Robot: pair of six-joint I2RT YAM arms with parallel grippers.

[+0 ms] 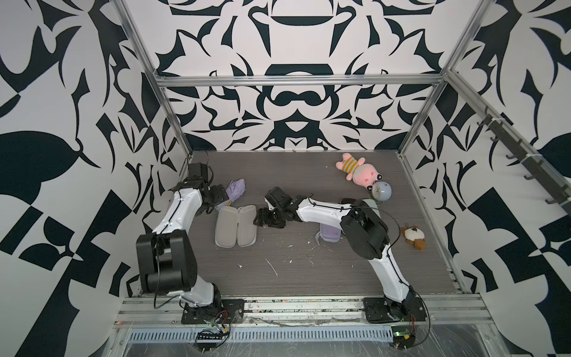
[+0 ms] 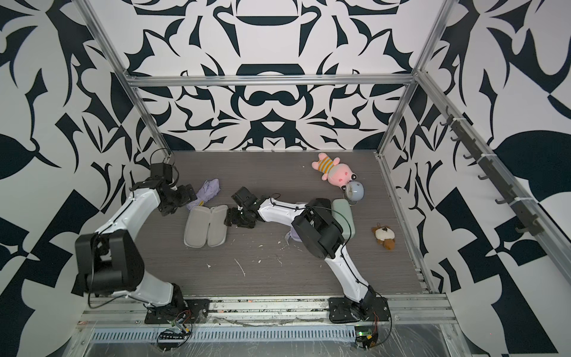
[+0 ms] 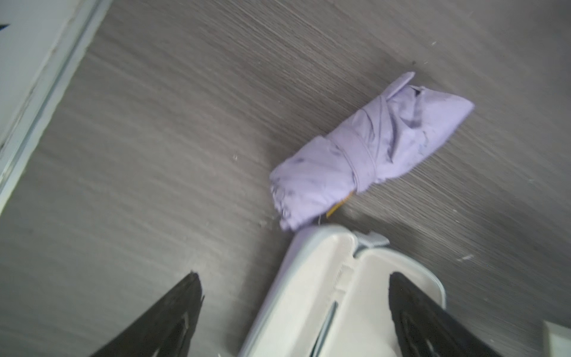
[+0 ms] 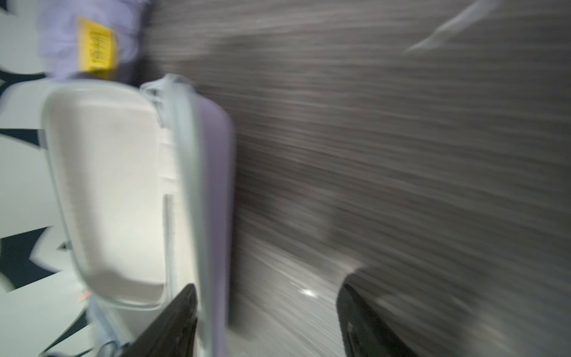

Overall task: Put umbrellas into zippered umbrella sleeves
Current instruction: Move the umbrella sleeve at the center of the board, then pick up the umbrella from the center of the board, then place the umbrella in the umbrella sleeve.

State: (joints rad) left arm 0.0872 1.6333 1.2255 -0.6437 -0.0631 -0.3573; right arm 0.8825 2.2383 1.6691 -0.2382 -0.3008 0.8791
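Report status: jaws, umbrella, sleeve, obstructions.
Left jaws open over open lilac sleeve; right jaws open at its edge. Lilac umbrella lies outside, by the sleeve's far end. Nothing between.

Lilac umbrella (image 1: 236, 189): folded, strap-wrapped, lying on worktop (image 1: 309, 272) just beside open sleeve's far end.
Open lilac sleeve (image 1: 236, 225): spread flat, grey lining up.
Second lilac sleeve (image 1: 328, 232): partly hidden.
Mint sleeve (image 2: 344, 213): partly hidden.

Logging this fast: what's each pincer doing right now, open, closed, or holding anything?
Left pincer: open, holding nothing, by the open lilac sleeve.
Right pincer: open, holding nothing.
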